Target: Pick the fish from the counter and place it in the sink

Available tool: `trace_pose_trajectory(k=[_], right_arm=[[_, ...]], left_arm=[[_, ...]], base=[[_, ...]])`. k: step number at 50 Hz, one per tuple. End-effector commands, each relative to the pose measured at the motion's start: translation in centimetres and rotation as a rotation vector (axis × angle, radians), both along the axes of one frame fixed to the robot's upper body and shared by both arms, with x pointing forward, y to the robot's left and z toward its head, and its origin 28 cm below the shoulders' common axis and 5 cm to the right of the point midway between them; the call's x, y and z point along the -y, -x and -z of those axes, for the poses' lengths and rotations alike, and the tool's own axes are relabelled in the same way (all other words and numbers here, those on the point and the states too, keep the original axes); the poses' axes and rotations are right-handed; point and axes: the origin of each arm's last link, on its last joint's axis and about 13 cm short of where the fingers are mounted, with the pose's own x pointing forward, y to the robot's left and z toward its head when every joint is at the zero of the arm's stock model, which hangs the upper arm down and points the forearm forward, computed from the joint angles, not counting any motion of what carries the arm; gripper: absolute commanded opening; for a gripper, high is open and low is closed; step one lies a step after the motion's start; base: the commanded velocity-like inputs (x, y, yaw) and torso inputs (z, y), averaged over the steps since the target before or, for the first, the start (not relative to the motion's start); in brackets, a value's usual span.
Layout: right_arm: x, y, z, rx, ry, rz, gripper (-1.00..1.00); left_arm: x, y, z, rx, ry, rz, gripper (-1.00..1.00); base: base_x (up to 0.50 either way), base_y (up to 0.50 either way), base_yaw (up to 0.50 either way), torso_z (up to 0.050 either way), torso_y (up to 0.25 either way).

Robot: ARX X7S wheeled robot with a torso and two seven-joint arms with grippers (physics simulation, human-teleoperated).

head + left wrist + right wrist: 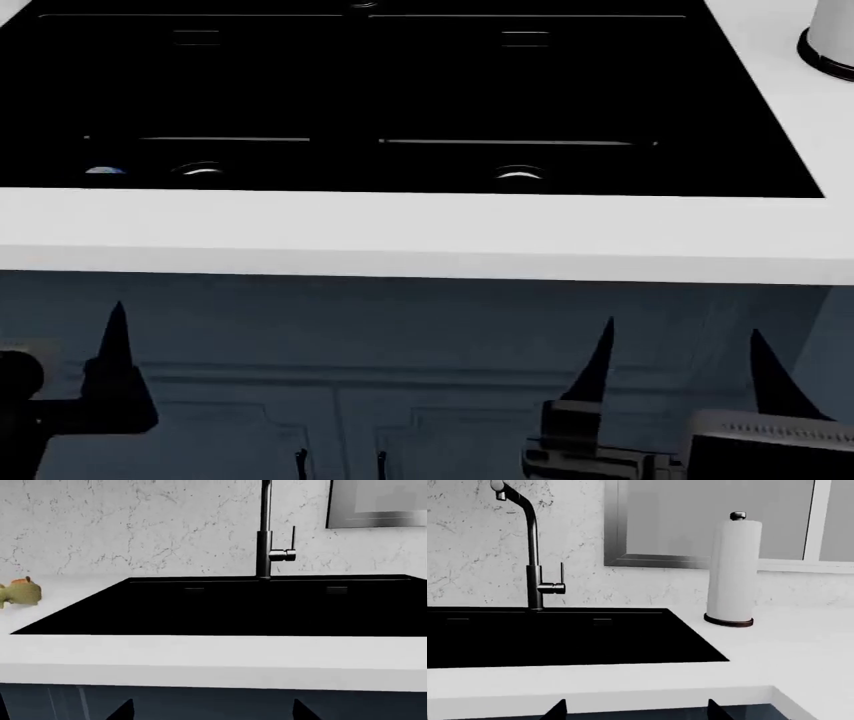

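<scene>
Your left gripper [114, 345] sits low in front of the dark blue cabinet doors [334, 400], below the table's front edge. Only one of its pointed fingers [115, 330] shows clearly in the head view, but the left wrist view shows two tips [123, 711] set well apart, so these fingers are spread and hold nothing. Your right gripper [681, 365] is at the same low level, its fingers [597, 360] also spread and holding nothing.

Beyond both sets of fingers runs the white table [400, 235], and past its edge the black double-basin sink [400, 90] with steel drains and a tall faucet [265, 535]. The fish [20, 592] lies on the table off the sink's left side, well apart from your left fingers. A paper towel roll [732, 570] stands upright on the table beyond your right fingers.
</scene>
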Motion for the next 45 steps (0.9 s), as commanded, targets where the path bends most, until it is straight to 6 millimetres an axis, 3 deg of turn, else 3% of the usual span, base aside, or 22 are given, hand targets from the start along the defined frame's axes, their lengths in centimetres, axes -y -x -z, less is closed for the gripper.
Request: trace_pose_trajectory(k=[1,20,45], right_arm=[[1.2,0.1,-2.9,-0.018,0.028,-0.023,1.00],[3.0,-0.5,-9.0,0.015,0.075,-0.045,1.00],[2.8,0.1,-9.1,0.050,0.058,-0.075,1.00]], left_arm=[[-1.0,-0.7,-3.3,-0.032,-0.004,0.021,1.00],[-2.3,-2.2,-8.2,-0.014,-0.020,0.062,1.00],[-2.2,-1.8,-8.3,0.007,-0.004,0.056,1.00]], base=[[0.00,0.00,0.00,0.000,0.000],[0.00,0.00,0.00,0.000,0.000],[0.24,0.15,0.00,0.000,0.000]])
